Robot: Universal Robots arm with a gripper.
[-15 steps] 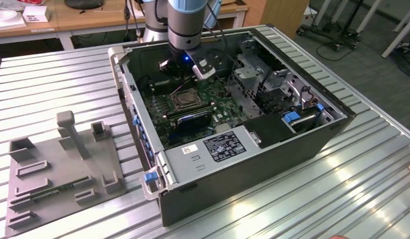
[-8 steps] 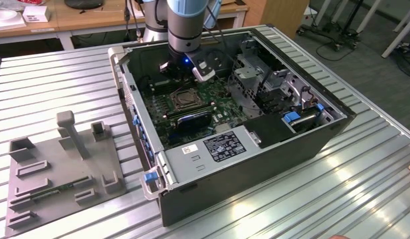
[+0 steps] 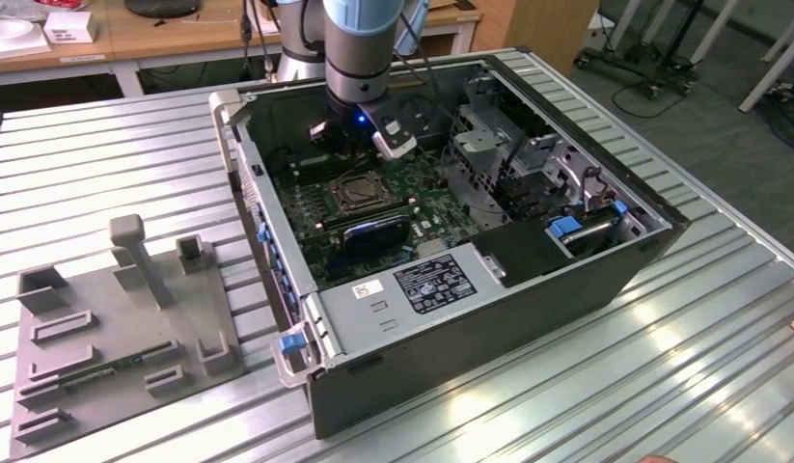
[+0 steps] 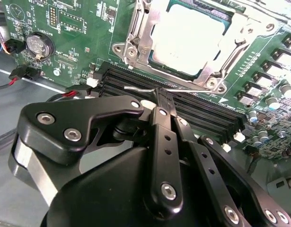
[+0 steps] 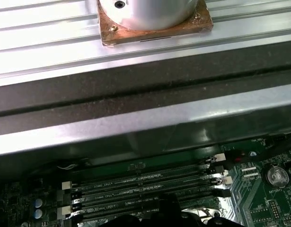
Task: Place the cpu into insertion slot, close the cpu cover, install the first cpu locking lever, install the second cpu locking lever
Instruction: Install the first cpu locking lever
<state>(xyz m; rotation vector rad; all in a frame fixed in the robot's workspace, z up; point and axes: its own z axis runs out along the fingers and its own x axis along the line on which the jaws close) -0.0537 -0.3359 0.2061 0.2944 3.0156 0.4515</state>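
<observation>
In the second wrist view the cpu (image 4: 190, 40) lies flat in the insertion slot (image 4: 207, 78), its pale metal top showing through the window of the cpu cover (image 4: 146, 33), which is folded down over it. My gripper (image 4: 163, 97) hangs over the black memory slots just beside the socket. Its black fingers (image 4: 160, 137) are pressed together on the end of a thin silvery locking lever (image 4: 136, 88). In the exterior view the gripper (image 3: 345, 154) reaches down into the open computer case, just behind the socket (image 3: 354, 193).
The green motherboard (image 4: 79, 28) carries a coin battery (image 4: 37, 45) and red and black cables (image 4: 22, 73) near the gripper. Drive cages (image 3: 526, 164) fill the case toward the exterior view's right. A grey fixture plate (image 3: 114, 328) lies on the ribbed table.
</observation>
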